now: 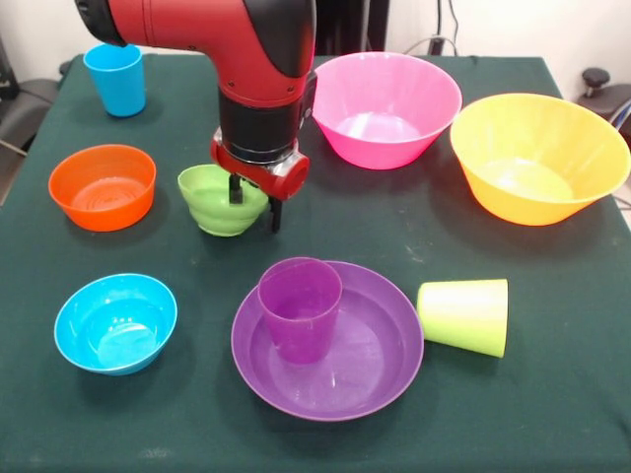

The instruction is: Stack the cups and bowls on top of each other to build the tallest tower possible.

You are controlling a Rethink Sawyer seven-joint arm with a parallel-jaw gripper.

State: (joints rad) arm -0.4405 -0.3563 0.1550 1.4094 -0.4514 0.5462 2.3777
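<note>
My gripper point(256, 215) hangs over the right rim of the small green bowl point(212, 202), open. One finger point(237, 189) is inside the bowl and the other is outside it. To its left sits the small orange bowl point(103, 186), and the small blue bowl point(115, 322) is at front left. A purple cup point(300, 307) stands upright in the wide purple bowl point(375, 355). Beside that, a lime green cup point(465, 315) lies on its side. The blue cup point(115, 79) stands at back left. No bowls or cups are stacked into a tower.
The large pink bowl point(386, 106) and the large yellow bowl point(537, 156) sit at back right. Everything rests on a dark green tablecloth point(552, 414). The red arm point(197, 30) comes in from the top left.
</note>
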